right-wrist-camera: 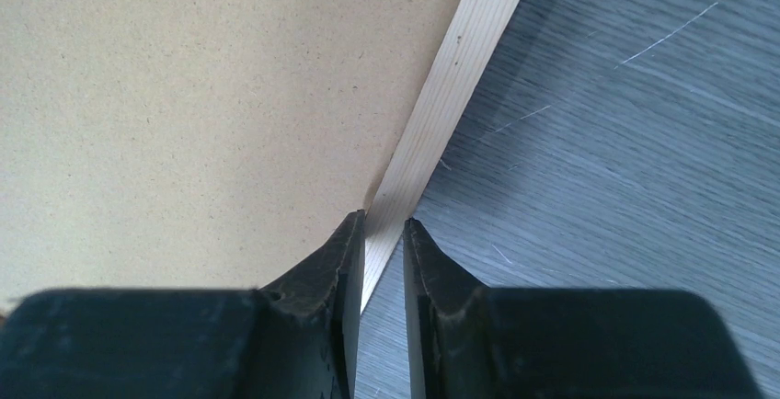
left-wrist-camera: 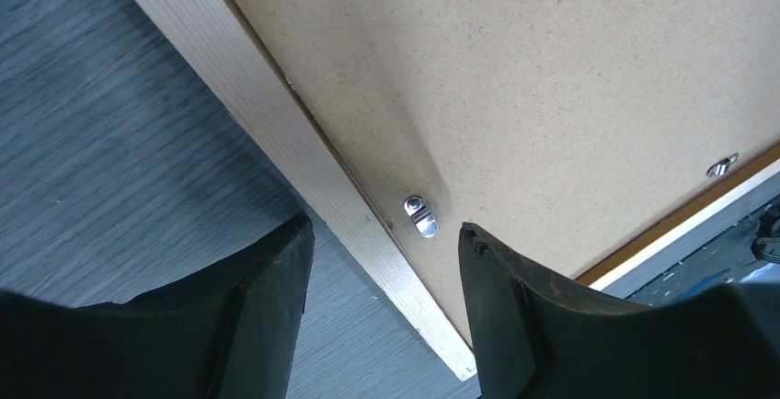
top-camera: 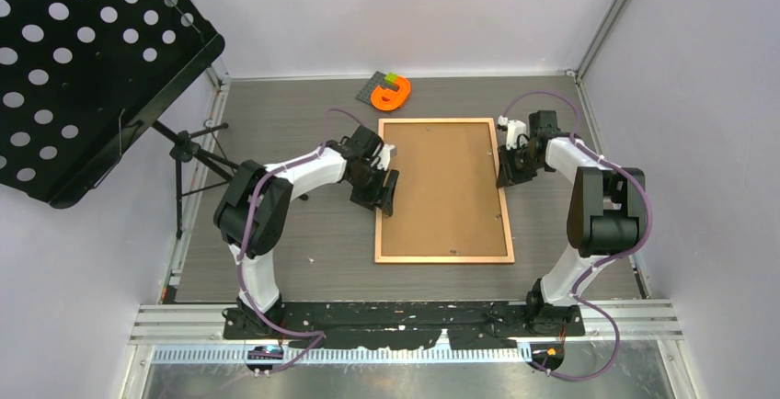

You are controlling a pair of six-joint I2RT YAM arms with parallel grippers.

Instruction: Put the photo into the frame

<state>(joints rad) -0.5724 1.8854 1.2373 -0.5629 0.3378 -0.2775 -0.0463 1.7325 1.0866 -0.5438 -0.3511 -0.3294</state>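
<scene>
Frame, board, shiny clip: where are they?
Light wooden frame (left-wrist-camera: 267, 114), left wrist view, side rail.
Brown backing board (left-wrist-camera: 552, 77), left wrist view, bare face.
Small silver clip (left-wrist-camera: 420, 215), left wrist view, its middle.

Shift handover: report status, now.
Left gripper open astride light wooden rectangular frame, left rail. Right gripper pinching right rail. Brown backing board covers it; photo unseen.

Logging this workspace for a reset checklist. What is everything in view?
frame: one, light wood, back up at table centre
backing board: one, brown, inside the frame
clips: several seen, silver, at the board's edges
orange object: one, orange with green, far table edge
music stand: one, black, perforated, left of table
table: one, grey wood grain
left gripper: one, black, open astride the frame's left rail
right gripper: one, black, closed on the frame's right rail
</scene>
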